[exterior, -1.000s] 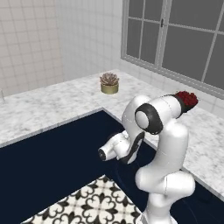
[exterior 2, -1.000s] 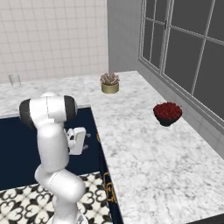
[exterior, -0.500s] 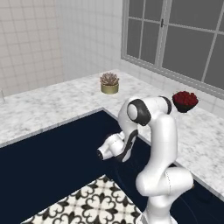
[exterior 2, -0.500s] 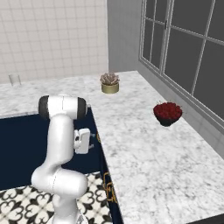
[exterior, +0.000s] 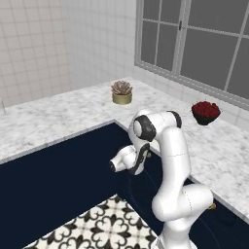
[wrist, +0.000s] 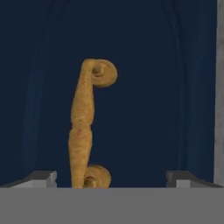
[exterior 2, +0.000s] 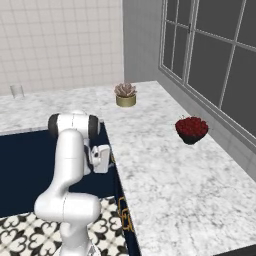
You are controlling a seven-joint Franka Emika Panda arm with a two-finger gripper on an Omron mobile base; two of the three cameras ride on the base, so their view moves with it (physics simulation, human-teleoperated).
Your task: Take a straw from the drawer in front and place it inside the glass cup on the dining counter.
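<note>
Both wide-open pincer [wrist: 111, 177] tips, holding nothing, flank the drawer's [wrist: 144, 87] brass handle [wrist: 87, 127], its lower end cut off.

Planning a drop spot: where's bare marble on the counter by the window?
Widest free patch: the marble counter in front of the bowl of red fruit, toward the camera. Another runs between the potted succulent and that bowl. A long bare stretch lies between the succulent and the glass cup. Tightest spot: the open gripper close on the brass handle.
</note>
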